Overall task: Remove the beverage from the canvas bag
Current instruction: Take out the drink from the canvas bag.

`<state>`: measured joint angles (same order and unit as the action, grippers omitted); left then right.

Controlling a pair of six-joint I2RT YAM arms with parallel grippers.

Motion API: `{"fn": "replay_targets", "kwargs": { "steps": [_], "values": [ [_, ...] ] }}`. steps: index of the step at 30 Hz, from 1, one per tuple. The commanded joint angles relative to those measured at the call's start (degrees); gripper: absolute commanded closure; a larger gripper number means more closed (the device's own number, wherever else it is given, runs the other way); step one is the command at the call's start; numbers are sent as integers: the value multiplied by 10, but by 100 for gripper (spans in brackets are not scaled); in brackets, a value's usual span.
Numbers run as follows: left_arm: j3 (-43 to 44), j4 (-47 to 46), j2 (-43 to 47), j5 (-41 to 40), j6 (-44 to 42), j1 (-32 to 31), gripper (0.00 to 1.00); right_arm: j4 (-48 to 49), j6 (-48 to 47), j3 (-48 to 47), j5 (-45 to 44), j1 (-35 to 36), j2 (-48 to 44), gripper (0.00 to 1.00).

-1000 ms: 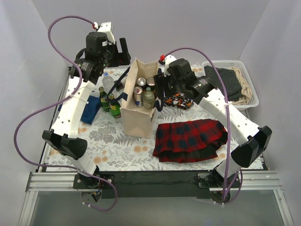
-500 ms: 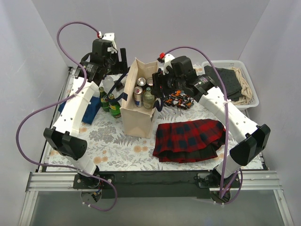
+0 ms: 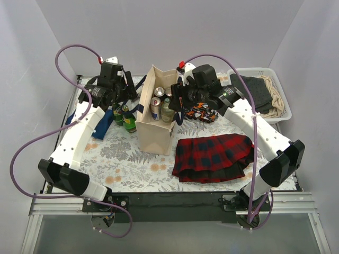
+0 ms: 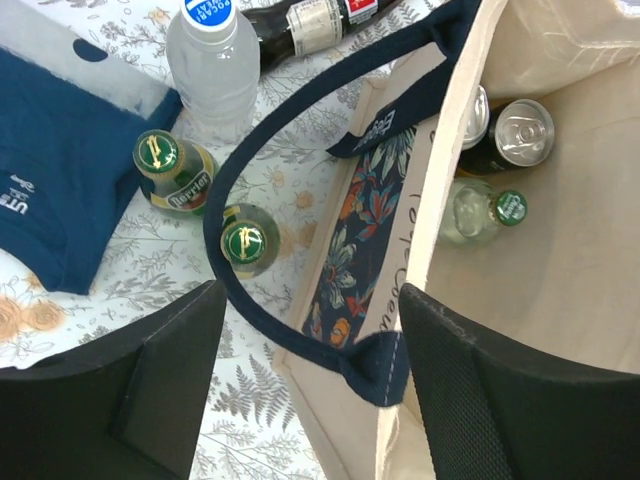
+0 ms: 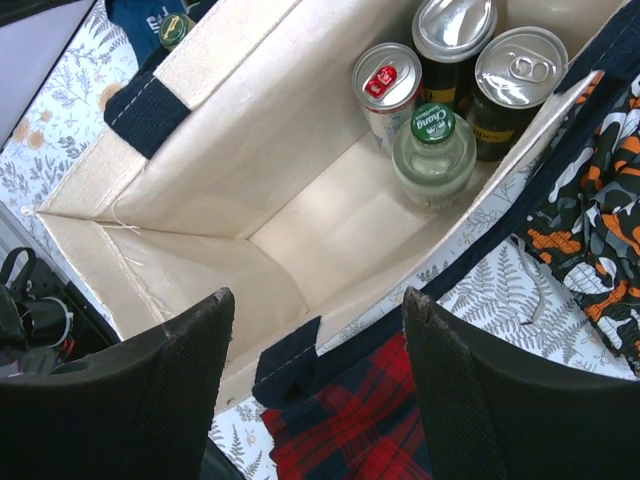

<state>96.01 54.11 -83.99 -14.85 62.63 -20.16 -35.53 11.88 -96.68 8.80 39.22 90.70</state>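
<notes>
The canvas bag (image 5: 250, 120) gapes open — cans (image 5: 520, 65) and a bottle (image 5: 433, 150) crowd one end, its remaining floor bare.

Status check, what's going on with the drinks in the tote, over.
Left gripper open, straddling the navy handle. Right gripper open above the canvas bag rim. Three cans and a bottle inside, none gripped. Bag mouth unobstructed.

canvas bag (image 3: 155, 135) upright, cans (image 3: 157, 103) inside, bottles (image 3: 125, 116) beside

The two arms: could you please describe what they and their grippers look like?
The left arm and right arm have white links, black joints and black wrists. A purple cable runs along each. The fingers are broad, black and finely textured.
</notes>
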Motion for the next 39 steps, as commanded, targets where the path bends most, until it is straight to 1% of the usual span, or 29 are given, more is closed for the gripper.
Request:
{"fn": "replay_targets", "kwargs": {
  "steps": [1,3,6,7,9,10,12,13,14,17,20,25,27,30,37,39],
  "values": [
    [7,24,44,12,39,-1,33,20,5,16,5,-1,-39,26],
    [-1,26,49,19,43,-1,33,20,7,24,0,-1,-45,26],
    [8,3,50,41,40,-1,33,21,9,30,-8,-1,-52,26],
    [27,-15,44,77,36,-1,33,22,10,32,-9,-1,-54,26],
    [50,-36,32,122,11,-2,33,22,11,38,-18,-1,-57,26],
    [79,-47,15,166,2,-2,32,25,11,42,-21,0,-60,26],
    [117,-48,-12,204,-27,-2,32,28,10,53,-30,-1,-60,26],
    [152,-45,-25,220,-40,-2,32,29,9,55,-31,0,-59,27],
    [168,-38,-55,236,-50,-2,32,28,4,55,-32,-1,-55,27],
    [215,-10,-113,233,-83,-1,32,30,-8,54,-46,-2,-43,28],
    [231,6,-152,223,-102,-2,33,30,-19,41,-55,-5,-25,30],
    [236,-1,-186,250,-138,-2,34,30,-16,26,-46,-24,2,36],
    [225,-9,-198,264,-145,-3,34,29,-18,26,-55,-26,5,36],
    [249,-5,-219,279,-147,-8,34,29,-21,27,-55,-27,8,36],
    [289,-15,-252,304,-159,-63,34,29,-27,32,-52,-29,5,35],
    [289,-16,-259,313,-158,-77,33,29,-28,34,-51,-30,4,35]
  ]
}}
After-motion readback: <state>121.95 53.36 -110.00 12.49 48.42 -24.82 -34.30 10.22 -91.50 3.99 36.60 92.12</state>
